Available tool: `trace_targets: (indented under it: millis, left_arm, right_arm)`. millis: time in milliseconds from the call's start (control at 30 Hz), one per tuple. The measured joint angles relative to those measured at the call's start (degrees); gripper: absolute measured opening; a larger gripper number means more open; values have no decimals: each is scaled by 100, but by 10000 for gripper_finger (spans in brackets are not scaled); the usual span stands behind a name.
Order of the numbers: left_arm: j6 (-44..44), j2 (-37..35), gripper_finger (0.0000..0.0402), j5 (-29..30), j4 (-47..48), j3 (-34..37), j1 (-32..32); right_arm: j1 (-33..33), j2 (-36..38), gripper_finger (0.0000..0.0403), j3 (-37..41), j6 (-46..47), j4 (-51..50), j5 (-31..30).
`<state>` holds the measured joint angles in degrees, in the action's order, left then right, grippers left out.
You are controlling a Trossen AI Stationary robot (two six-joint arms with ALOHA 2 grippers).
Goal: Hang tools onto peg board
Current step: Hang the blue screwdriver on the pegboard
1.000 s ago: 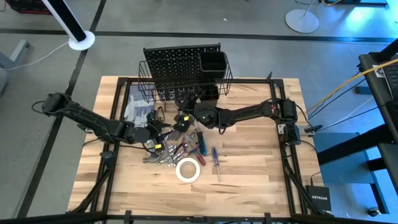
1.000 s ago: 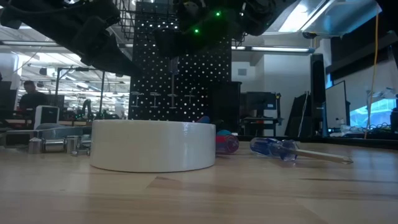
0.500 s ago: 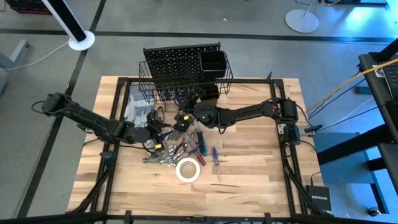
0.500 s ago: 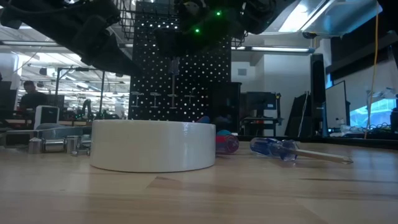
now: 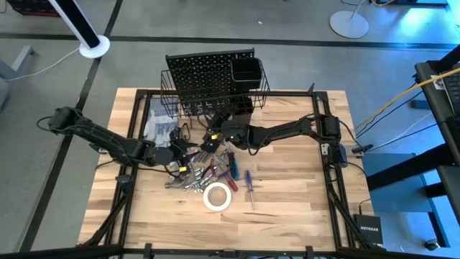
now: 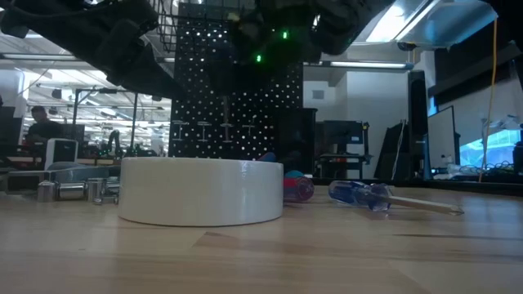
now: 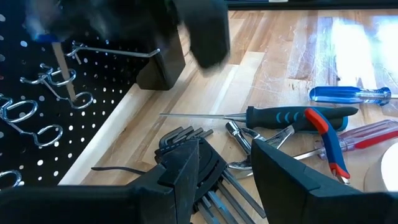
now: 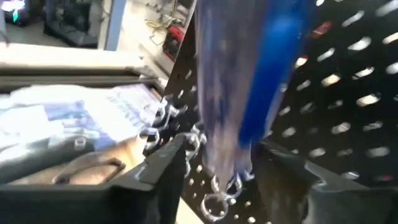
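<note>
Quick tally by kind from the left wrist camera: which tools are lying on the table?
Screwdrivers: 3 (blue, red, black-and-blue handles)
Pliers: 1
Hex key set: 1
Tape roll: 1, only its edge showing
Total: 6. Some silver pieces under the pliers can't be told apart.

Black peg board (image 5: 205,75) dotted with rows of small holes, pale wood-grain table (image 5: 287,187), white tape roll (image 5: 216,196). Clear blue screwdriver (image 7: 349,94), black pliers with blue-and-red grips (image 7: 298,118), silvery hooks (image 7: 37,115). Blurry blue handle (image 8: 261,74), probably another screwdriver.
</note>
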<state>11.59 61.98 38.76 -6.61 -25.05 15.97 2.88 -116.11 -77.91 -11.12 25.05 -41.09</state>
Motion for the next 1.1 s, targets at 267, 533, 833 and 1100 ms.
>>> trace_targets:
  millis: [267, 533, 833, 1100]
  left_arm:
    - [0, 0, 138, 0, 3, 1, 0]
    - [-10, -2, 138, 0, 15, 1, 0]
    - [5, -2, 138, 0, 213, 3, 0]
    - [63, -2, 138, -129, 258, 3, 0]
  right_arm:
    - [33, 50, 231, -28, 49, 118, 18]
    - [19, 56, 225, -33, -68, 258, 9]
    - [-439, 210, 222, -36, -564, -102, 16]
    - [-796, 518, 222, -46, -786, -782, 136]
